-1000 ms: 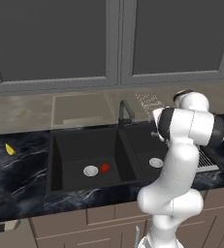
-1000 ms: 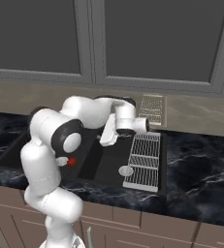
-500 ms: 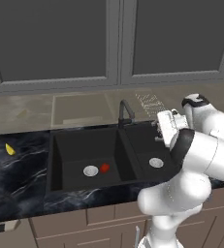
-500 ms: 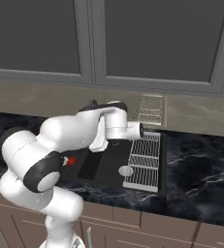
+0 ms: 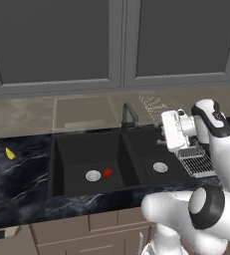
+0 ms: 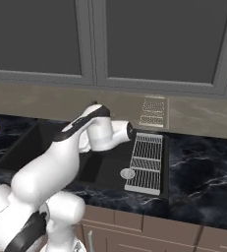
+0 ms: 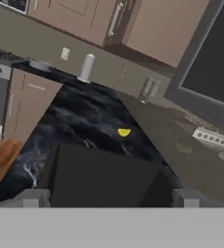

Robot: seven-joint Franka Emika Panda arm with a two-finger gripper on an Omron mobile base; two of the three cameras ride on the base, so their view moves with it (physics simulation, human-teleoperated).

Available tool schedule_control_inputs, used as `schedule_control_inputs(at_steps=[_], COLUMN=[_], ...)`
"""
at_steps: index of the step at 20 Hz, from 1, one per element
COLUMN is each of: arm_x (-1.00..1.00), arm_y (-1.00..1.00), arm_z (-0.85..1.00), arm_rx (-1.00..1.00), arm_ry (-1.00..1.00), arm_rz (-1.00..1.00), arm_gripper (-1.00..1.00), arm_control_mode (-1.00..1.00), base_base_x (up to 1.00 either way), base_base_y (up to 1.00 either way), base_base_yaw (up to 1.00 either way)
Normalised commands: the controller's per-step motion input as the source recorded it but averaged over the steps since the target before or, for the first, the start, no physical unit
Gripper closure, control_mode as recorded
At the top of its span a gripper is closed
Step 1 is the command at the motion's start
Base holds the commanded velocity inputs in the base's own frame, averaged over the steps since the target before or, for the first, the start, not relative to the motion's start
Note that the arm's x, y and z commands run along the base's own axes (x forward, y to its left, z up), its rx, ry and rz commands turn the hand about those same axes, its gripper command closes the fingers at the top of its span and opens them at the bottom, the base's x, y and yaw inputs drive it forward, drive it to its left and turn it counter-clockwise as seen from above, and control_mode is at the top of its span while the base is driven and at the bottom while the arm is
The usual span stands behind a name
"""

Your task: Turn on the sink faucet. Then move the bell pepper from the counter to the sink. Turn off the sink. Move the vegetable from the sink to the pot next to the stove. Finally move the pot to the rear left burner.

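Beside the left drain, lumpy red pepper (image 5: pixel 107 172) lying in matte black sink (image 5: pixel 66 149), arched dark faucet (image 5: pixel 128 115) behind, gripper (image 5: pixel 163 134) spread wide and empty, swung further right than before

Both base cameras sit behind the arm, angled forward and down, sharing the sink (image 5: pixel 94 152) and wire rack (image 6: pixel 147 162) from opposite sides at middling range. The hand camera, tilted, peers out past the gripper (image 7: pixel 109 197) across the counter (image 7: pixel 79 126) toward far cabinets.
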Motion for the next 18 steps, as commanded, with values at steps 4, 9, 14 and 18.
schedule_control_inputs(at_steps=[4,9,14,18], arm_x=[-0.35,-0.19,-0.02,0.00], arm_y=[0.59,0.66,0.61,0.56], arm_z=[0.47,0.28,0.14,0.01], arm_rx=[0.00,0.00,-0.03,-0.05], arm_ry=[0.08,0.15,0.21,0.27], arm_rz=[-0.15,-0.22,-0.25,-0.31], arm_gripper=[-1.00,-1.00,-1.00,-1.00], arm_control_mode=[-1.00,-1.00,-1.00,-1.00], base_base_x=[0.00,0.00,0.00,0.00], base_base_y=[0.00,0.00,0.00,0.00], base_base_yaw=[0.00,0.00,0.00,0.00])
